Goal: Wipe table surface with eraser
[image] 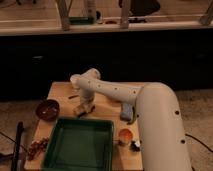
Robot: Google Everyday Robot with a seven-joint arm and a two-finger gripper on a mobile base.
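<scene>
The light tan wooden table surface (pixel 62 92) fills the middle of the camera view. My white arm reaches in from the lower right, bends at the far left of the table and points down. My gripper (pixel 85 104) is at the table's left-middle, shut on the eraser (pixel 81 109). The eraser is a small tan block with a dark base, and it rests on the wood just behind the green tray. The arm hides the table behind it.
A green tray (pixel 80 142) takes up the front of the table. A dark bowl (pixel 48 108) sits at the left edge. A blue-grey sponge (pixel 127 111), an orange cup (pixel 125 135) and a brush head (pixel 135 146) lie on the right. Reddish clutter (pixel 37 146) lies at the front left.
</scene>
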